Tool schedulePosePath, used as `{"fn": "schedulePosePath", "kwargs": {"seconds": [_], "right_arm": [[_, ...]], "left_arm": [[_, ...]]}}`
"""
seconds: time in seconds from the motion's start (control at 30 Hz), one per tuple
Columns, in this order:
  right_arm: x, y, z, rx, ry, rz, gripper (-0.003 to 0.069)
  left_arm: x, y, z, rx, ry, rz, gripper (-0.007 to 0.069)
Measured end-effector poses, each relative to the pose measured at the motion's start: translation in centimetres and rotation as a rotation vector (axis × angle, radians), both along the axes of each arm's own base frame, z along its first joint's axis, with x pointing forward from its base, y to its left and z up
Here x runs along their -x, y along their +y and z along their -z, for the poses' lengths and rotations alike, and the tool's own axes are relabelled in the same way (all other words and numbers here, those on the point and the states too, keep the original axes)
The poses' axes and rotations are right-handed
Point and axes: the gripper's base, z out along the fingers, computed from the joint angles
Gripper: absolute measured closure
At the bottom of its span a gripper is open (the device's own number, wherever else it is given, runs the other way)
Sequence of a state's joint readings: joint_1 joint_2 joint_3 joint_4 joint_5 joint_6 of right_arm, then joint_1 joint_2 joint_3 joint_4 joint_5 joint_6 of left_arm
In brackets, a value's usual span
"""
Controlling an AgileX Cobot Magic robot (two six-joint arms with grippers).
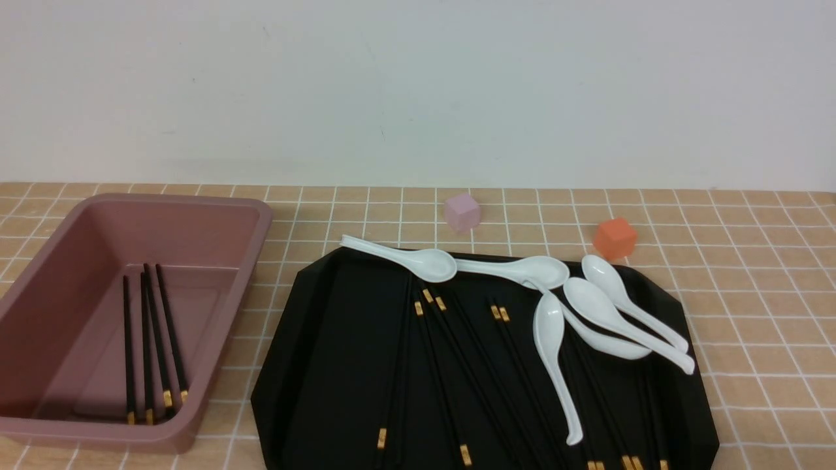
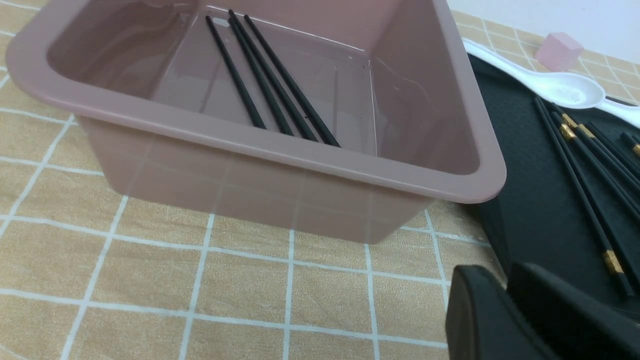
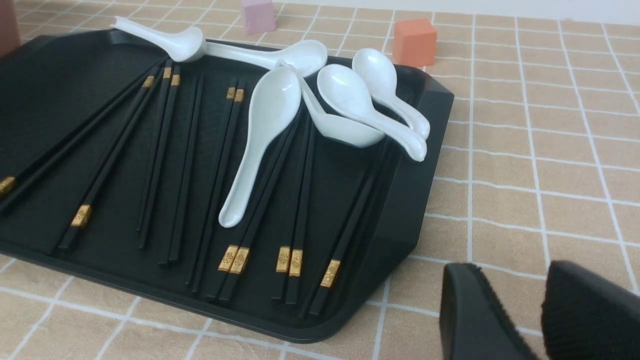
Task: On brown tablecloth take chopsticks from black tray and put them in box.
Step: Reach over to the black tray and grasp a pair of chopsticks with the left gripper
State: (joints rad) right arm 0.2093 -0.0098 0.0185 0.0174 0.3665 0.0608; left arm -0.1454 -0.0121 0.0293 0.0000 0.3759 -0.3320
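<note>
- The box [image 1: 98,228] stands on the left of the brown tablecloth [image 1: 751,294] that covers my worktop. Its long side lies just beside the black tray [image 1: 326,339].
- A few chopsticks [image 1: 153,339] already lie side by side on the box floor, with their gold bands toward me.
- Many more chopsticks on the tray [image 1: 457,365] lie spread in loose pairs, running roughly front to back. Some have their gold bands at the far end and some at the near end.
- Several white spoons [image 1: 555,339] lie across the far and right part of the tray, and some rest on top of chopsticks.
- A pink cube [image 1: 462,211] and an orange cube [image 1: 614,237] sit on the cloth just behind the tray.
- My left tool [image 2: 502,280] hangs near the box's near corner, by the tray's edge. Its fingers are narrow with nothing between them, and I cannot tell whether they fully meet.
- My right tool [image 3: 520,280] hangs over bare cloth off the tray's right near corner. Its fingers are parted, cloth shows through the gap, and it holds nothing.
</note>
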Motion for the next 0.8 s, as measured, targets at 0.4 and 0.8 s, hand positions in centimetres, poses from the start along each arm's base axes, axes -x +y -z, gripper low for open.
{"fn": "schedulePosePath", "kwargs": {"seconds": [0.4,0.8], "right_arm": [[0.0,0.0,0.0,0.0,0.0,0.0,0.0419],[0.0,0.0,0.0,0.0,0.0,0.0,0.0419]], "left_arm": [[0.0,-1.4,-1.4,0.966,0.069,-0.079,0.0514],[0.0,-0.8,-4.6,1.421,-0.036,-0.098,0.0541]]}}
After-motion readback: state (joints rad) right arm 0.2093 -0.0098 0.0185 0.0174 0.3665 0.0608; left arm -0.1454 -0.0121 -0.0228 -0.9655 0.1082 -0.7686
